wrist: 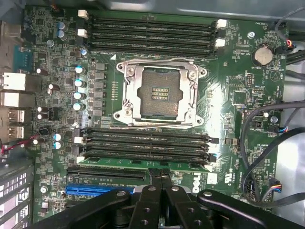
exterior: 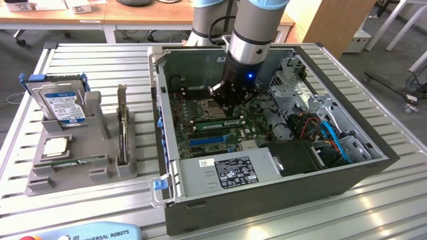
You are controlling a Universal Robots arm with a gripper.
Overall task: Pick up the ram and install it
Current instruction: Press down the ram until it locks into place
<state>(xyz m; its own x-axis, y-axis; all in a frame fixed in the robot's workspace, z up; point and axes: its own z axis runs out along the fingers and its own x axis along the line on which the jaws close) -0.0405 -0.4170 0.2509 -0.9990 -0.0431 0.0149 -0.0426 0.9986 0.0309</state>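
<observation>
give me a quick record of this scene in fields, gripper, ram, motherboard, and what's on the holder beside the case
gripper: gripper shut, inside the open computer case, just above the ram
ram: green ram lying in the slot nearest the gripper, below the CPU socket
socket: open, no processor in it
other slots: the four slots beyond the socket stand unfilled
holder: grey holder at the exterior view's left, carrying a hard drive, an expansion card and another green stick

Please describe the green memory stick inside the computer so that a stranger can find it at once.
Inside the open dark grey computer case lies a green motherboard with a square silver processor socket. Between socket and black gripper run long black memory slots; the thin green ram stick fills the one nearest the gripper. Its neighbours are empty and black.
</observation>
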